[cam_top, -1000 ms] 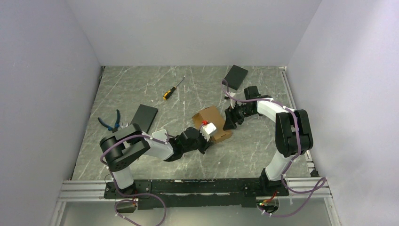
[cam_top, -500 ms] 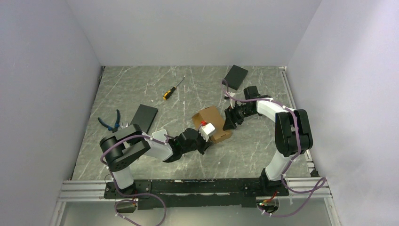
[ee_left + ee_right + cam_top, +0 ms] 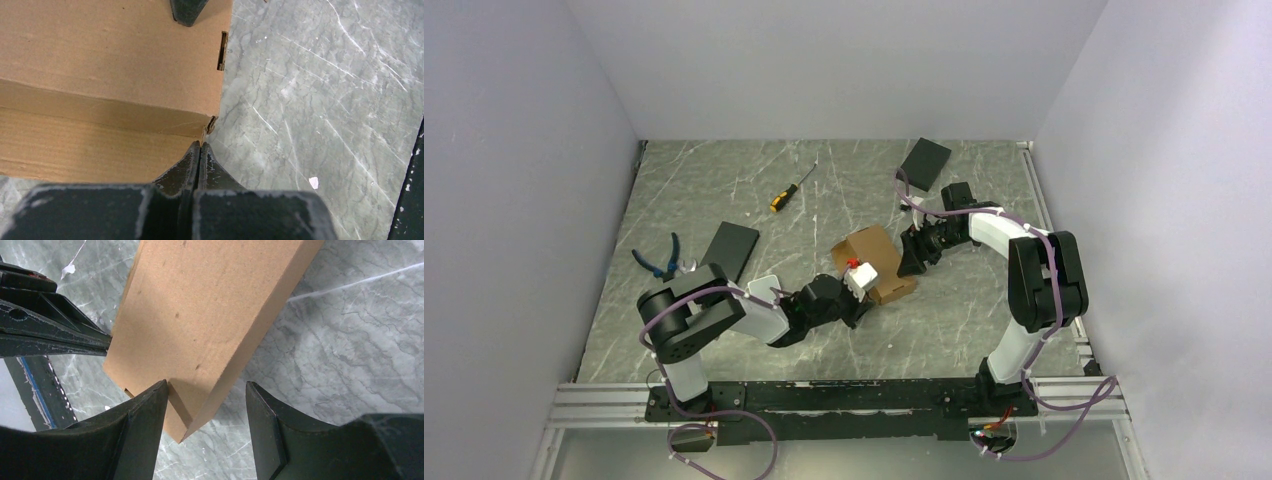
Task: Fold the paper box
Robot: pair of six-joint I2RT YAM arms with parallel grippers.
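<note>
- The paper box [image 3: 871, 256] sits mid-table [image 3: 724, 190], part-formed, between my two grippers.
- My left gripper [image 3: 200, 150] is pinched together on nothing, with its tips at the box's near corner. If I push harder, the light carton may slide, or the corner may crumple.
- My right gripper [image 3: 206, 386] stands apart astride the near right corner — one finger touching, the other off. Closing unevenly could skew the box.
</note>
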